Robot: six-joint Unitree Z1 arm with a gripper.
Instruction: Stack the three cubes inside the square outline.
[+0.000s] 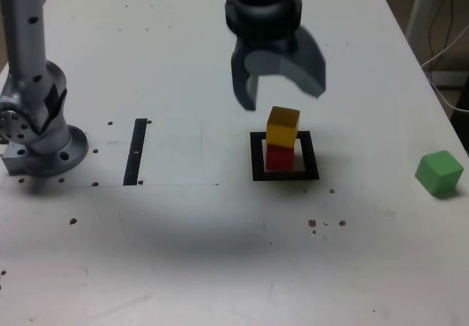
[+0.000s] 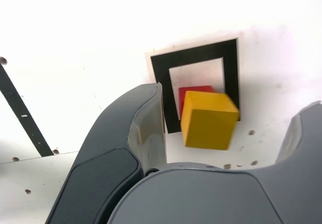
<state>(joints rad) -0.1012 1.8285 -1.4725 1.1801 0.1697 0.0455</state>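
The gripper [image 1: 280,91] hangs wide open above the yellow cube [image 1: 283,127] — stacked on the red cube [image 1: 278,157] inside the square outline [image 1: 257,159]; green cube [image 1: 440,173] at three o'clock.

surface: white table [image 1: 183,267], speckled with small dark marks
far left in the exterior view: grey arm base [image 1: 40,146]
centre-left: thin black strip [image 1: 136,151]
centre-right: square outline [image 1: 284,157], red cube [image 1: 278,157] inside it
right edge: green cube [image 1: 439,173], well apart
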